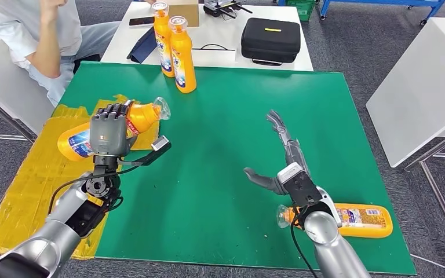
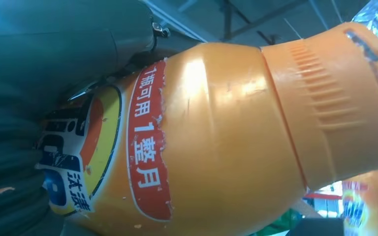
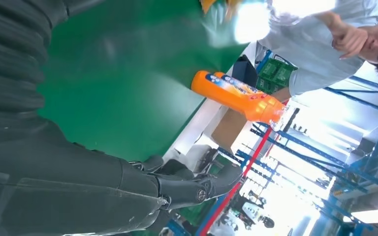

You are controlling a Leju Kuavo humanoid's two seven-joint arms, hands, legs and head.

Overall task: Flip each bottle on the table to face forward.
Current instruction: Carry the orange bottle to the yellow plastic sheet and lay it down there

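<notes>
At far left a seated person [image 1: 32, 40] in a light shirt leans beside the surface [image 1: 220, 145], a green mat with crumpled yellow sheeting [image 1: 29, 191] along its left edge. The left robot hand [image 1: 110, 132] is wrapped around the middle of a tilted orange bottle [image 1: 101, 130], base toward the sheeting and clear cap [image 1: 161, 108] angled up toward the mat's centre; the left wrist view shows the label with its red band close under the palm. My guess is the grip sits mid-body so the bottle can be turned and stood up label-forward.

Further along, two upright bottles [image 1: 177, 49] stand touching at the mat's far edge with labels toward the robot, so they look finished. Behind them a white table [image 1: 220, 40] carries a black case [image 1: 270, 39], a phone [image 1: 142, 21] and a cardboard box [image 1: 185, 10].

Right of centre, the right robot hand [image 1: 281, 159] hovers above bare mat with fingers stretched wide and holds nothing. Just behind its wrist a lying bottle [image 1: 356, 220] rests at the near right edge, cap pointing left, untouched and probably next.

Grey carpet, another white table [image 1: 423, 81] and blue shelving [image 1: 382, 3] surround the workspace
</notes>
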